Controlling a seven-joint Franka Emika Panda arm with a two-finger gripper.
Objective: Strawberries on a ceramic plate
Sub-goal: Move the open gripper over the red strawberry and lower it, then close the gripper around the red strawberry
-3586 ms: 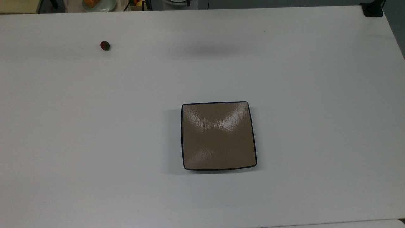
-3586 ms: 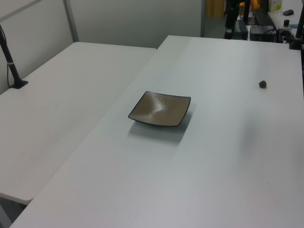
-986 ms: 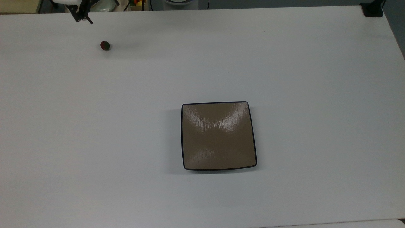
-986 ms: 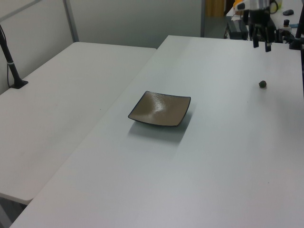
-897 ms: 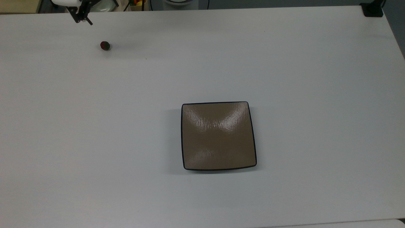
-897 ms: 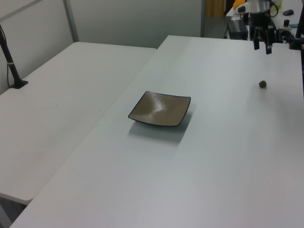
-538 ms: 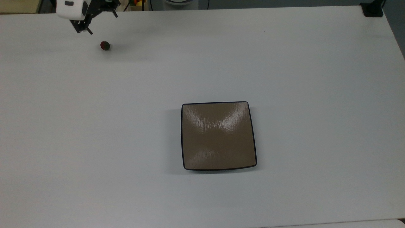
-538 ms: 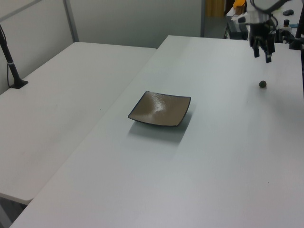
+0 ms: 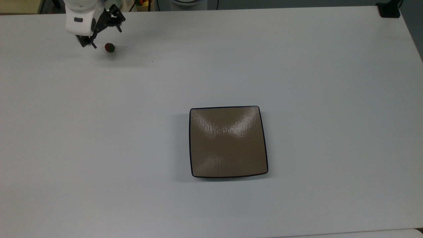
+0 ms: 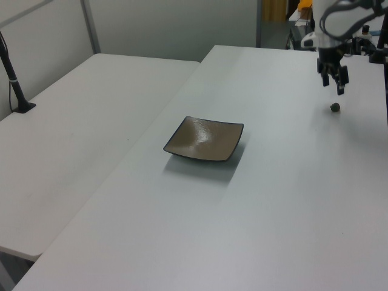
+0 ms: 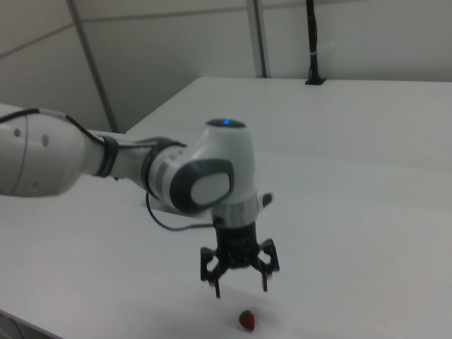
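The end effector hangs just above the desk, fingers pointing down and spread wide apart, nothing between them. The berry sits on the bare desk, red with a dark green end. In the right view the berry lies a little below the gap between the fingertips, not touching them. In the top view the end effector is up in the far corner, with one finger just to the top view's left of the berry and the other finger above and to its right. The left view puts the end effector slightly above and to the left view's left of the berry, with a clear gap of desk between.

The plate lies flat and bare near the middle of the desk, square, glossy tan-brown with a thin dark rim, well apart from berry and arm. In the left view the plate sits alone, light glinting off its rippled surface.
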